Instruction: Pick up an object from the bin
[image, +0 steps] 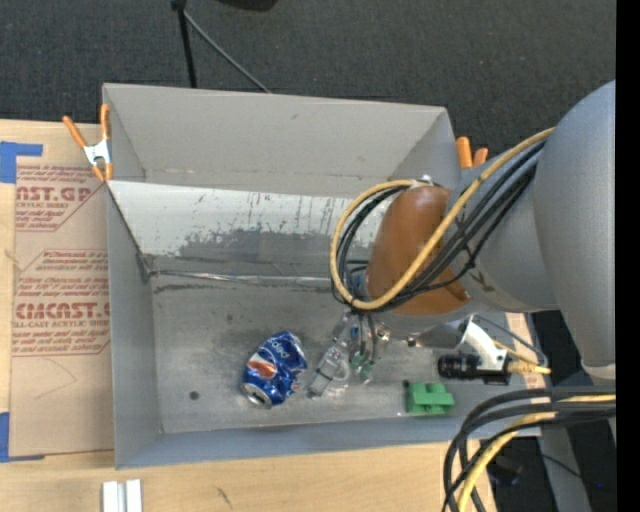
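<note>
The gripper (345, 362) hangs low in the bin (130, 330), just right of a crushed blue can (274, 368); whether it is open or closed cannot be told. The can lies front-centre, its long axis diagonal and its silver end pointing front-left.

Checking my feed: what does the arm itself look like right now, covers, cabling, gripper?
The arm is a bulky, smooth, rounded light-grey link. At its wrist sits a glossy orange-brown domed cover. Yellow and black cables loop round that cover and run back along the grey link. The gripper is a small silvery-grey assembly.
</note>
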